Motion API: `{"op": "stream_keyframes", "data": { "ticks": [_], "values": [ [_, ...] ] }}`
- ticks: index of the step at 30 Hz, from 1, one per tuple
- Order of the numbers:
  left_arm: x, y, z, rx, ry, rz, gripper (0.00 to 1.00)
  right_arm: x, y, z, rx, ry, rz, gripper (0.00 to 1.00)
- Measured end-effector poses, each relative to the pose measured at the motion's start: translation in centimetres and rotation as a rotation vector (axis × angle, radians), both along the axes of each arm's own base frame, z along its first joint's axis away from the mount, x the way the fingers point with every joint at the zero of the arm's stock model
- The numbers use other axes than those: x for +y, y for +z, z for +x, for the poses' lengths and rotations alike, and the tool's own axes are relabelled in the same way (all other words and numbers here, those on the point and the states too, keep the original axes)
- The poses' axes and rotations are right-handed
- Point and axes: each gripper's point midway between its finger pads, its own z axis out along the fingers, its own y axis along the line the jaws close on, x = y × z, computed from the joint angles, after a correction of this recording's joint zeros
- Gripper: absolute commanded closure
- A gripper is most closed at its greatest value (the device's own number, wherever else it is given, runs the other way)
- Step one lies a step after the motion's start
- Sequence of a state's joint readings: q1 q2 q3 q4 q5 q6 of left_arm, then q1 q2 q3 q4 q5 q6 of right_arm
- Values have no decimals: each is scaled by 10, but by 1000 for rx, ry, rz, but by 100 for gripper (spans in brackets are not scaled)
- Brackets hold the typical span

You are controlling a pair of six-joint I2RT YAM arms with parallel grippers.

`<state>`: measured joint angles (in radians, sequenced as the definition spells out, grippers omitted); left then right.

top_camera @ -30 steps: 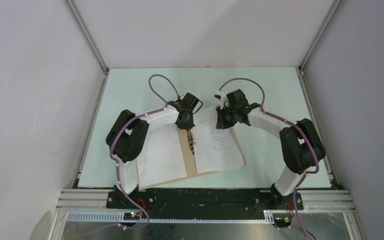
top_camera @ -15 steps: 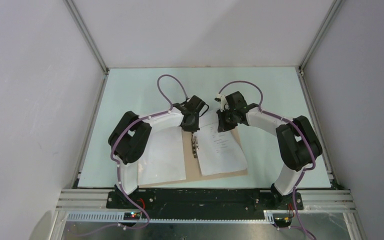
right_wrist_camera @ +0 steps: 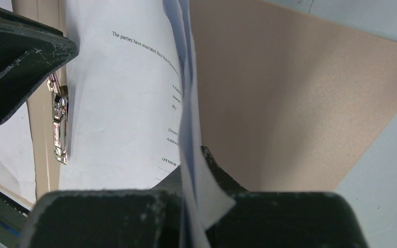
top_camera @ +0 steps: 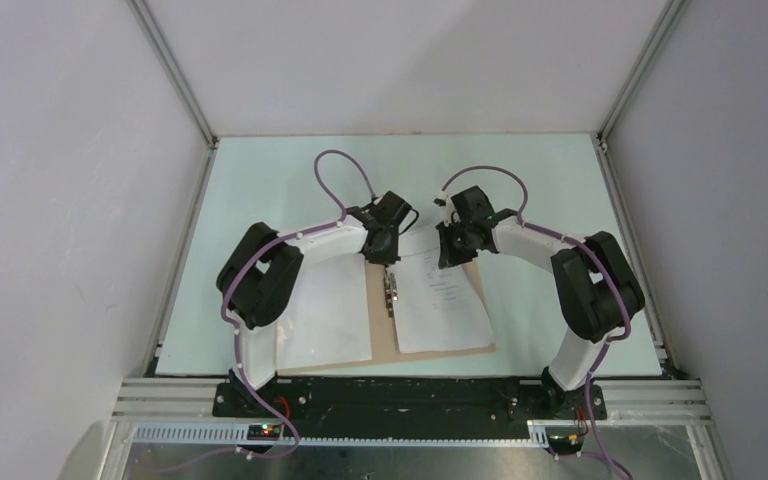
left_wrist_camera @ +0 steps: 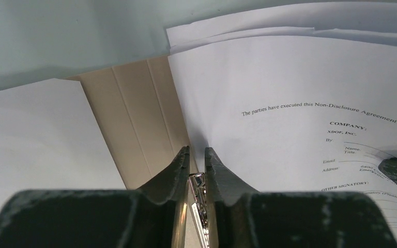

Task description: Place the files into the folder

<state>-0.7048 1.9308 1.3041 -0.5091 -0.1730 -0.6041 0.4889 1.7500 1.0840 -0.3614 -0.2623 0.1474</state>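
The brown folder (top_camera: 384, 342) lies open and flat on the pale green table (top_camera: 260, 180), close to the two arms. A plain white sheet (top_camera: 325, 310) lies on its left half. The files (top_camera: 442, 305), a small pile of white pages, lie on its right half. The top page has small black words on it, and one line talks about a Non-Disclosure Agreement. A shiny metal clip (top_camera: 390, 292) sits on the fold in the middle of the folder, between the sheet and the pile. The left gripper (top_camera: 387, 264) points down at the far end of that clip. In the left wrist view its two dark fingers (left_wrist_camera: 178, 166) are almost together, with the clip (left_wrist_camera: 197, 187) pinched between them. The right gripper (top_camera: 452, 258) is at the right edge of the files. In the right wrist view its jaws are squeezed tight on the edge of the pages (right_wrist_camera: 192, 129). That edge is lifted up, so the bare brown card (right_wrist_camera: 289, 93) shows under it on one side. The rest of the pile rests on the folder.
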Motion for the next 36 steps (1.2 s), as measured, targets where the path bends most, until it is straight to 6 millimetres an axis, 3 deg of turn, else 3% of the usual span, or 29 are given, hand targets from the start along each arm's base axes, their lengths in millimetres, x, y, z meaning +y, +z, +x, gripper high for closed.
{"op": "stream_keyframes", "data": {
  "ticks": [7, 10, 14, 18, 23, 31, 36],
  "values": [
    [-1, 9, 0, -9, 14, -17, 65, -1, -2, -2, 17, -34, 2, 100],
    [-2, 19, 2, -28, 16, -35, 57, 0, -1, -3, 21, -42, 4, 100],
    [-3, 40, 3, -64, 21, -69, 54, 0, 1, -4, 23, -54, 8, 100],
    [-1, 64, -1, -106, 21, -107, 57, 0, 2, -5, 23, -57, 5, 100],
    [5, 80, -18, -125, 23, -142, 65, 1, 0, -8, 27, -60, -4, 100],
    [-23, 75, -63, -80, -69, -170, 74, 0, 1, -13, 25, -64, -15, 100],
    [-28, 68, -78, -49, -96, -169, 77, -6, 2, -19, 16, -46, -31, 100]
  ]
}}
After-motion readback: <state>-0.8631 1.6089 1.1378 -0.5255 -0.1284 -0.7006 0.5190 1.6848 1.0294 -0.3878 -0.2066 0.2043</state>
